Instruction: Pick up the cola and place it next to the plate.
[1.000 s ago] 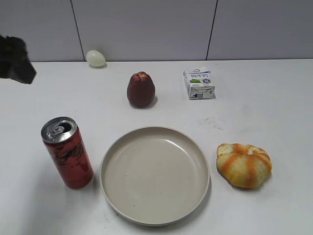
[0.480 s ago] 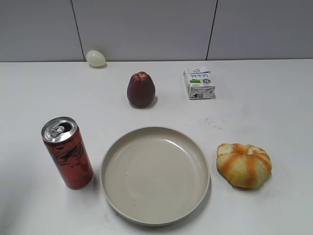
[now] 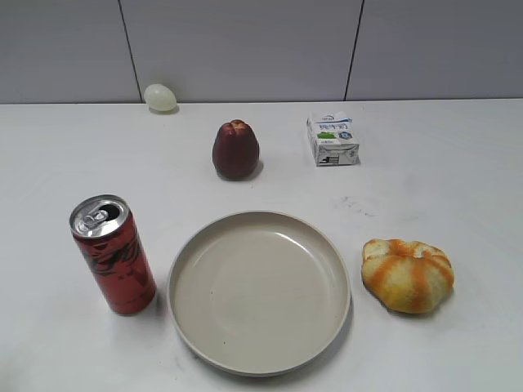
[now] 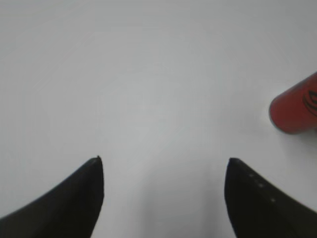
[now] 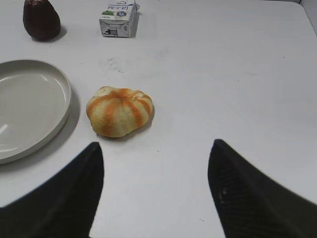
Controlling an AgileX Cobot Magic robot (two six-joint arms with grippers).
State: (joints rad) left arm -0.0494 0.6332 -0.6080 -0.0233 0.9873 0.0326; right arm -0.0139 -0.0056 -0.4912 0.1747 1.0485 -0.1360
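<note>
The cola is a tall red can with black lettering and a silver top. It stands upright just left of the plate, a wide beige dish at the front middle of the table. The can's base also shows at the right edge of the left wrist view. My left gripper is open and empty over bare table, well left of the can. My right gripper is open and empty, near an orange-striped bun; the plate's edge lies to its left. Neither gripper shows in the exterior view.
A dark red pear-shaped fruit, a small milk carton and a pale egg stand behind the plate. The orange-striped bun lies right of the plate. A grey wall bounds the table at the back.
A dark arm part at the exterior view's left edge one second ago has gone out of view. The can, the plate and the other objects have not moved.
</note>
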